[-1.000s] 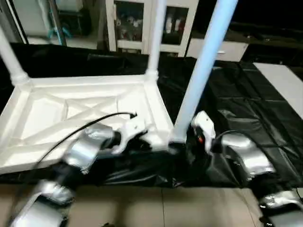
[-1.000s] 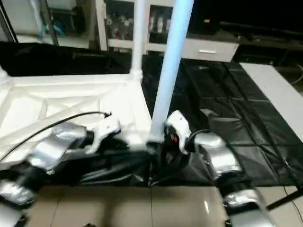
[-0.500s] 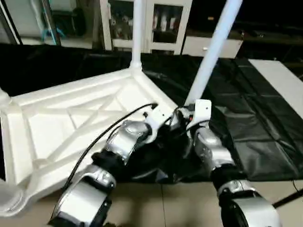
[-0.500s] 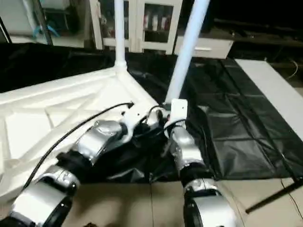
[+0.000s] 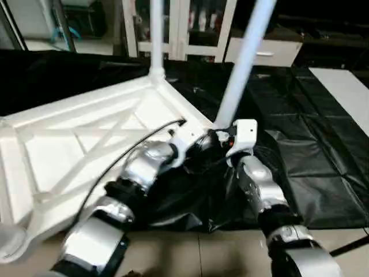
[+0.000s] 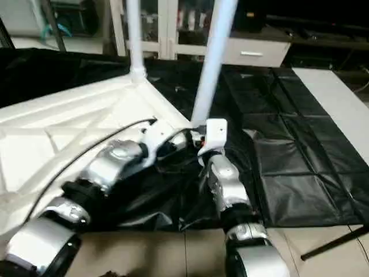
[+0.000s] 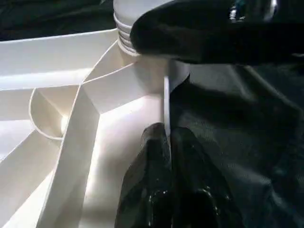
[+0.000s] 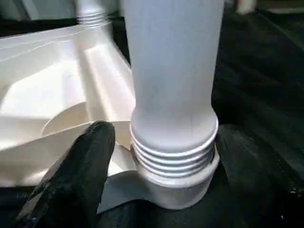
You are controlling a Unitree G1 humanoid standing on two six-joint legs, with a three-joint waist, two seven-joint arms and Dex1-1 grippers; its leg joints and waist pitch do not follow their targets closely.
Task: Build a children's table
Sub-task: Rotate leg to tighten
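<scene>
Left gripper (image 7: 166, 156): fingers pressed together, clamped on the thin edge of the top (image 5: 75, 144), just beside the near corner socket (image 8: 175, 190).
Right gripper (image 8: 161, 156): fingers spread to either side of the near leg (image 8: 173, 71) at its ribbed base; one dark finger (image 8: 80, 166) is just beside the collar, the other a little off it; contact cannot be told.
Near leg: seated in the near corner socket, rising tilted away and up out of the head view (image 5: 242, 63).
Far leg (image 5: 155, 34): upright in the next corner socket of the top, behind the near one.
Top: upside down, ribbed underside up with crossing ribs, lying skewed, partly on the black sheet (image 5: 311, 144) and partly over the tiled floor (image 5: 190, 254).
In the way: both silver forearms meet at the near corner and cover the socket in the head views; a black cable (image 5: 127, 156) arcs over the left forearm (image 5: 144, 167).
Around: white cabinet (image 5: 184, 23) with glass doors behind the sheet, small items on its shelves, too blurred to name; a low white drawer unit (image 5: 265, 52) beside it; a white panel (image 5: 346, 86) lying at the right of the sheet.
Wrist views add: the leg's ribbed rings and collar close up; a curved rib (image 7: 42, 114) inside the top; the right gripper as a dark shape across the leg base, seen from the left wrist.
</scene>
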